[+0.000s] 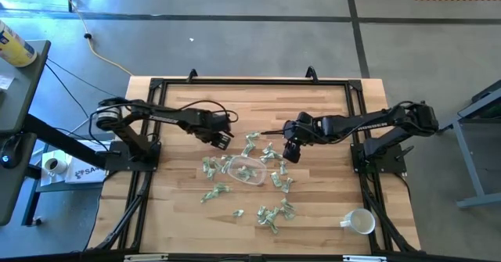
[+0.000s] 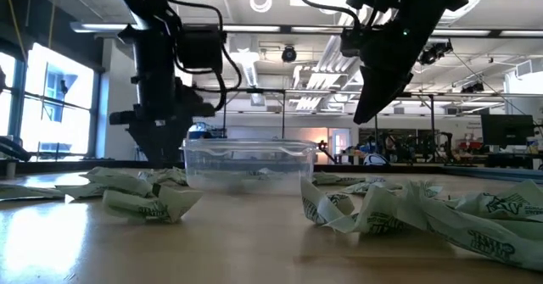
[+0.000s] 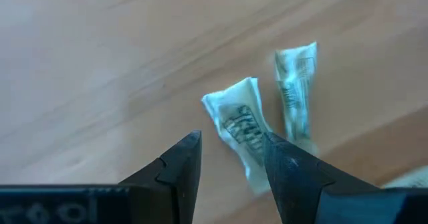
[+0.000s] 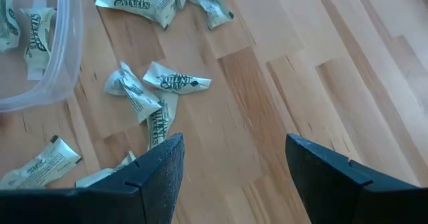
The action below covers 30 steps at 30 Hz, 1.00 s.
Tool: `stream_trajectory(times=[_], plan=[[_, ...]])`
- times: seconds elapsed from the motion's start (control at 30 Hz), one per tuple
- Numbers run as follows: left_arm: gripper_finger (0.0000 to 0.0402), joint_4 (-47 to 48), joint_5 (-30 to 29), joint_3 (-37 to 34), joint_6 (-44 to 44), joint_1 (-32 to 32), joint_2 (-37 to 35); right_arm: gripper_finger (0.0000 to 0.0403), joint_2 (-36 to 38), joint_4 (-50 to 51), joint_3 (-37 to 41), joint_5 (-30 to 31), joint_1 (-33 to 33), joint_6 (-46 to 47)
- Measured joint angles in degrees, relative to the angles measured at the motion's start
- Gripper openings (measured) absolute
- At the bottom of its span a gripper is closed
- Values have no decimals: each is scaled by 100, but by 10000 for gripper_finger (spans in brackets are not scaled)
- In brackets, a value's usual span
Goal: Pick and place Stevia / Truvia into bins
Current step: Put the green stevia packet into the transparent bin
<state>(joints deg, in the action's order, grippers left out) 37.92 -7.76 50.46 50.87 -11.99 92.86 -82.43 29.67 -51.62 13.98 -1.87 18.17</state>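
Paper packets: pale green and white Stevia / Truvia packets are seen scattered over the wooden table, mostly at the centre and lower centre of the high view, ringing the tub on all sides.
Bin: a clear shallow bin sits at the centre of the high view; a few packets are already seen inside it in the right wrist view.
Left gripper: the left gripper is held just left of centre in the high view, up and left of the bin. Its fingers are parted with nothing between them; two packets lie on the wood just beyond the tips.
Right gripper: the right gripper hangs right of the bin, fingers spread wide and empty, above bare wood with packets close by.
Handling: the packets are judged very light, thin and limp (several are already creased or curled), so they could be pushed along the smooth wood rather than lifted. They are not fragile.
Where to take hold: a raised, crumpled edge or the narrow middle of a single packet is judged the best place, with the fingers closing across the short width.
Mug: a white mug stands at the lower right, well apart from the work.
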Motion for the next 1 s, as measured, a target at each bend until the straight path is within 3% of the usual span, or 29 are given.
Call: stream_trajectory(times=[0.27, 0.57, 0.67, 0.8, 1.0], plan=[[178, -87, -26, 46, -408, 2, 448, 250, 0, 100, -2, -59, 2, 149], [21, 518, -412, 31, -1167, 0, 273, 250, 3, 147, -2, -14, 8, 136], [32, 936, -265, 100, -1192, 10, 130, 250, 128, 10, -2, 177, 110, 103], [37, 652, 125, 413, -1598, 331, -384, 250, 418, 21, -2, 516, 280, 106], [23, -1167, 966, 663, -2675, 992, -716, 250, 764, 439, -7, 806, 478, 129]])
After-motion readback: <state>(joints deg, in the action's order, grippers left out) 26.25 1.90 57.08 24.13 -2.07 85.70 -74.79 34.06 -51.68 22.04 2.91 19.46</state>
